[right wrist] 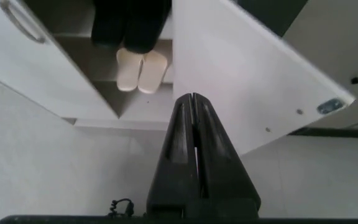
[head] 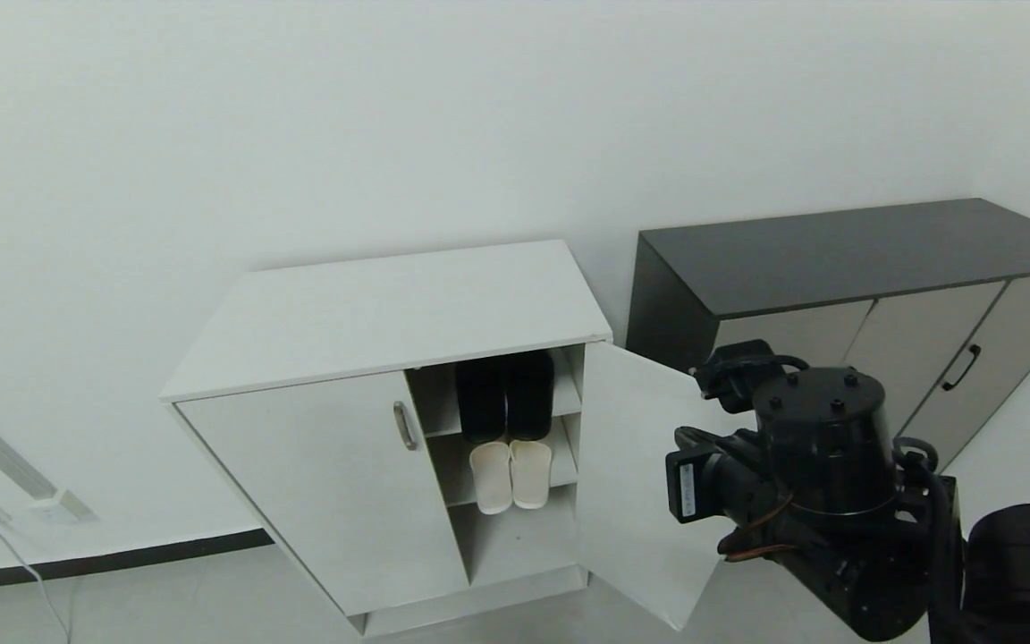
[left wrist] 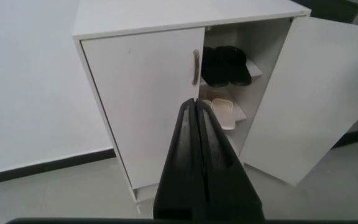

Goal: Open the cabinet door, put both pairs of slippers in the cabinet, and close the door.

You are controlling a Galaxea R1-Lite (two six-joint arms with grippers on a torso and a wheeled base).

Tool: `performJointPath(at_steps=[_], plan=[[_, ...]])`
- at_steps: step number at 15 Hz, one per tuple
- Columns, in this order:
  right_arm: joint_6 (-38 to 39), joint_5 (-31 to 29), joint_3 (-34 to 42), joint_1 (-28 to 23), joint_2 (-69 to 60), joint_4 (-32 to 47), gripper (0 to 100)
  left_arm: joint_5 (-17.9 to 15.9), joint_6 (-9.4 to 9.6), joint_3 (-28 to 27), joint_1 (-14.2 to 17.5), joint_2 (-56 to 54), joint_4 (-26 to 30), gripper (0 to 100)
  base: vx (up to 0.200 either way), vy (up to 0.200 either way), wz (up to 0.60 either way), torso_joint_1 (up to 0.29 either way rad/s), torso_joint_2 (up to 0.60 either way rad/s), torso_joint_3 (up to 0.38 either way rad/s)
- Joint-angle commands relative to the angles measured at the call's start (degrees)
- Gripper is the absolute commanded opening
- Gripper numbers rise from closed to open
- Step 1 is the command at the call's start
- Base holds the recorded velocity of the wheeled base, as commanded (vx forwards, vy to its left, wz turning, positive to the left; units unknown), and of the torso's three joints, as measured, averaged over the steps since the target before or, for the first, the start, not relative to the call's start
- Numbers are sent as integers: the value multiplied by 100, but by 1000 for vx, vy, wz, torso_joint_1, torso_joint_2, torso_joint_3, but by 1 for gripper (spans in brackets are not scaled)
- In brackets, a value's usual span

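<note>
Slippers of both pairs sit inside the cabinet (head: pixel 390 313): the black pair (head: pixel 504 394) on the upper shelf, the white pair (head: pixel 510 474) on the shelf below, reaching that shelf's front edge. Closing looks like the step in hand, since the right door (head: pixel 640 483) stands swung wide while the left door (head: pixel 327 483) is shut. The left tool (left wrist: pixel 196 106) and the right tool (right wrist: pixel 193 99) are each clenched on nothing. Next, I judge, the right tool must reach the open door's free edge and push it home.
</note>
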Motion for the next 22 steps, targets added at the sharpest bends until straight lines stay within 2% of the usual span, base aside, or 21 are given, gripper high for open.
performJointPath(at_steps=[1, 7, 11, 14, 17, 22], plan=[[-1, -1, 11, 4, 2, -3, 0, 1, 3, 0, 1, 6, -2, 0, -200, 0, 0, 7, 2, 7], [-62, -1, -7, 4, 98, -12, 0, 1, 3, 0, 1, 6, -2, 0, 0, 0, 0, 0, 0, 0], [-370, 122, -262, -242, 265, -258, 0, 1, 3, 0, 1, 6, -2, 0, 0, 0, 0, 0, 0, 0], [-396, 298, -1255, -822, 784, -21, 0, 1, 3, 0, 1, 6, -2, 0, 0, 0, 0, 0, 0, 0], [-388, 553, -2266, -1420, 1223, 550, 0, 1, 3, 0, 1, 6, -2, 0, 0, 0, 0, 0, 0, 0], [-370, 737, -3241, -1886, 1838, 963, 0, 1, -5, 0, 1, 6, -2, 0, 0, 0, 0, 0, 0, 0]])
